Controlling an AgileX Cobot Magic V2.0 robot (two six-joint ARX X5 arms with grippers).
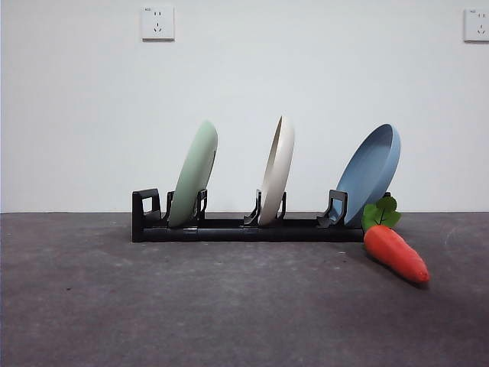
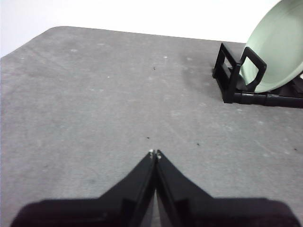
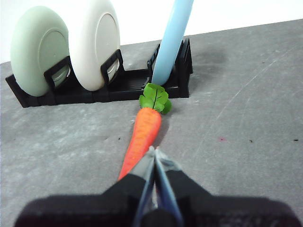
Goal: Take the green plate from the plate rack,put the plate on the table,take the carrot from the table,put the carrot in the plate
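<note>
The green plate (image 1: 194, 174) stands on edge in the left slot of the black plate rack (image 1: 244, 227); the left wrist view also catches the green plate (image 2: 277, 52) at that rack end (image 2: 234, 80). The carrot (image 1: 394, 249) lies on the table (image 1: 153, 306) just right of the rack, leaves toward it. My left gripper (image 2: 155, 152) is shut and empty over bare table, well short of the rack. My right gripper (image 3: 154, 150) is shut, hovering above the table short of the carrot's thin end, holding nothing. Neither arm shows in the front view.
A cream-white plate (image 1: 277, 171) stands in the rack's middle slot and a light blue plate (image 1: 370, 173) in the right one, leaning over the carrot's leaves (image 1: 380, 213). A white wall with two sockets stands behind the table.
</note>
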